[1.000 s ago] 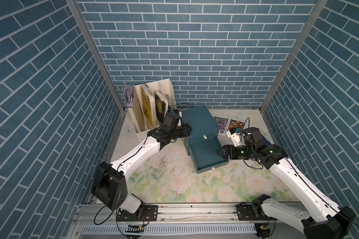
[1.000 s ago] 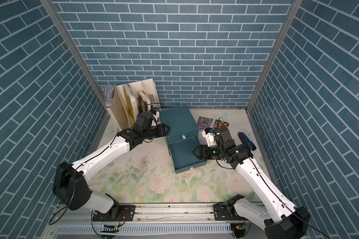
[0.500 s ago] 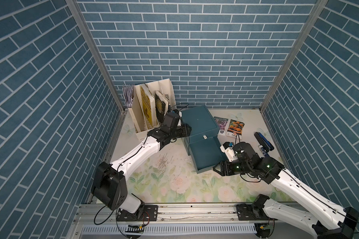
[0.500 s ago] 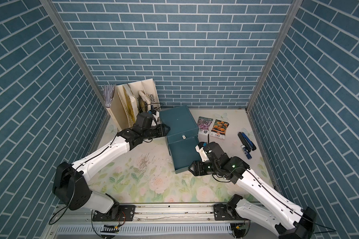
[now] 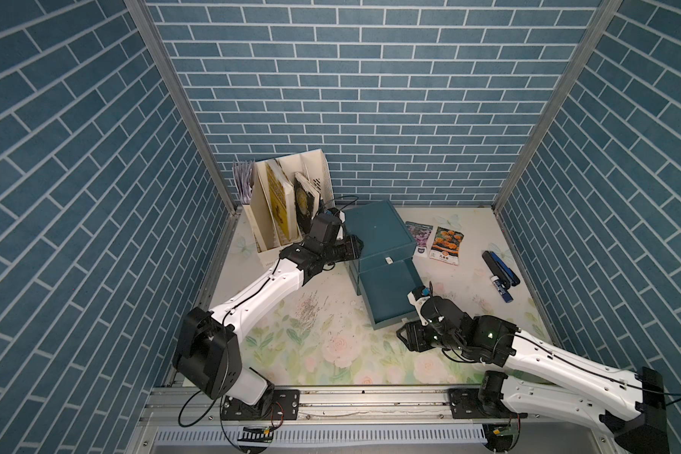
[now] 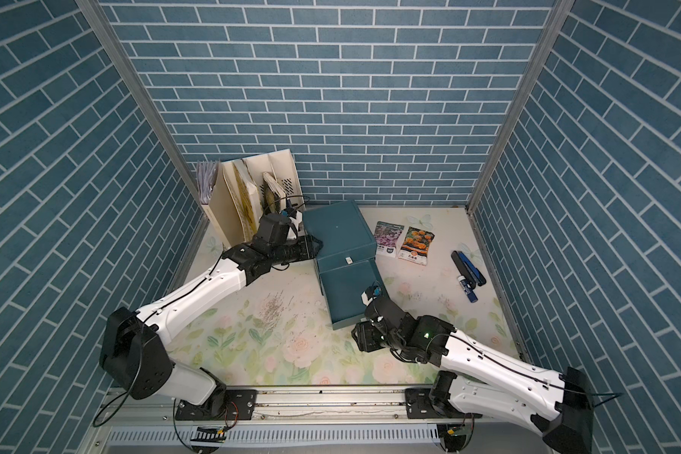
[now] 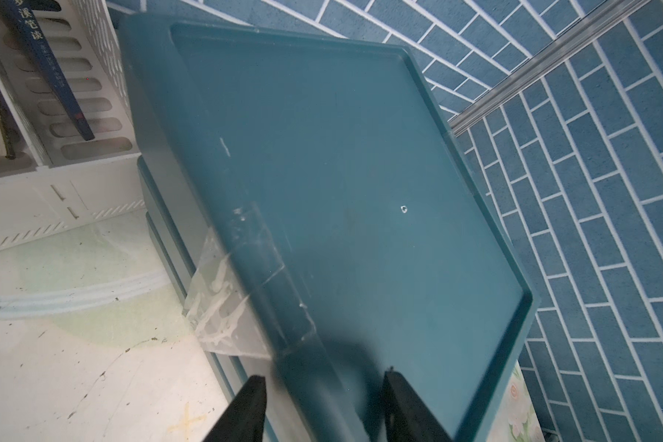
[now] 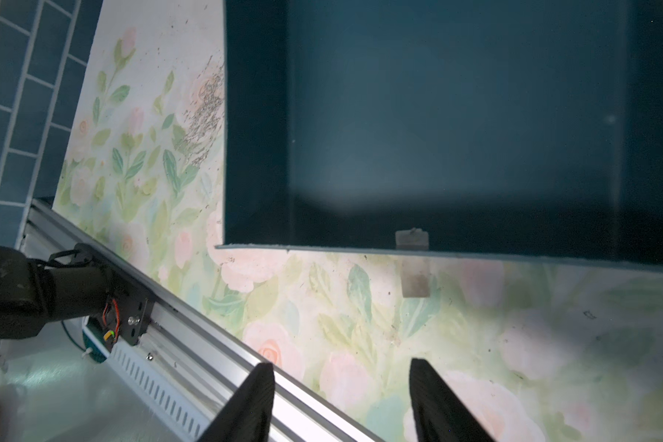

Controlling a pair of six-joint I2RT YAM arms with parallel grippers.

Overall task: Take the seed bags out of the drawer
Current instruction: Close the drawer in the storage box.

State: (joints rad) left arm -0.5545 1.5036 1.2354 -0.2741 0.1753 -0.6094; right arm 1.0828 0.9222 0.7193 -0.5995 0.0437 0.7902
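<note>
- The right jaws are released, their ribbed black fingers (image 8: 247, 405) spread apart over the flower-printed surface (image 8: 360, 325), just on the near side of the drawer (image 8: 437, 114) front.
- The left jaws are clenched on the left rim of the smooth teal cabinet (image 7: 341, 172), a squat box with a raised lip around its flat top.
- The drawer is a shallow teal tray, pulled out toward the near side.
- Two seed bags, flat glossy rectangles, lie side by side on the surface right of the cabinet: the pink-purple bag (image 5: 419, 238) and the orange bag (image 5: 445, 243).
</note>
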